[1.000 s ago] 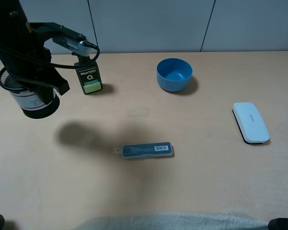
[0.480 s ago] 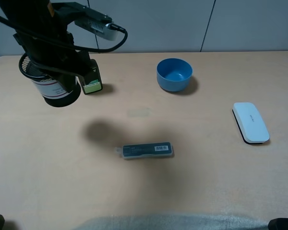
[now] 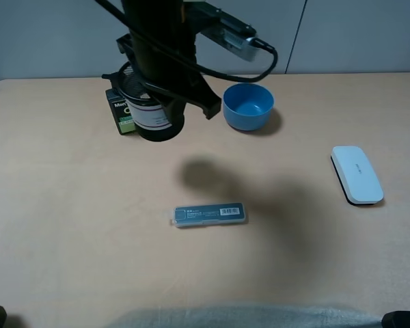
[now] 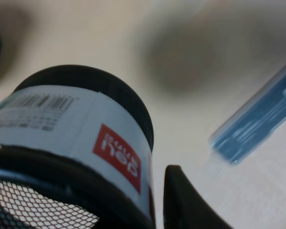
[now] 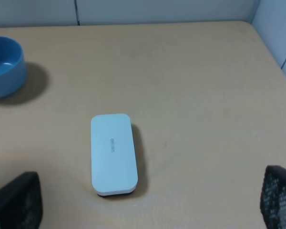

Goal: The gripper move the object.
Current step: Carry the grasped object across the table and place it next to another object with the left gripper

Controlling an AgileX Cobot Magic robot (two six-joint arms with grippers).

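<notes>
The black wire-mesh pen cup (image 3: 152, 115), with a white label and a solid black base, hangs tilted in the air above the back of the table, just left of the blue bowl. My left gripper (image 3: 165, 80) is shut on its rim and carries it. In the left wrist view the cup's label with a red mark (image 4: 71, 129) fills the left part of the frame, with one dark finger (image 4: 181, 202) outside the mesh wall. My right gripper (image 5: 145, 210) is open and empty, high over the right side of the table; it does not show in the high view.
A blue bowl (image 3: 248, 106) stands at the back middle. A dark bottle with a green label (image 3: 117, 113) stands partly hidden behind the cup. A blue pen case (image 3: 210, 214) lies mid-table. A white case (image 3: 356, 175) lies at the right, in front of my right gripper (image 5: 113, 153).
My left arm has carried the cup from the far left to the right, past the bottle, up to the blue bowl. The cup's shadow moved right with it.
</notes>
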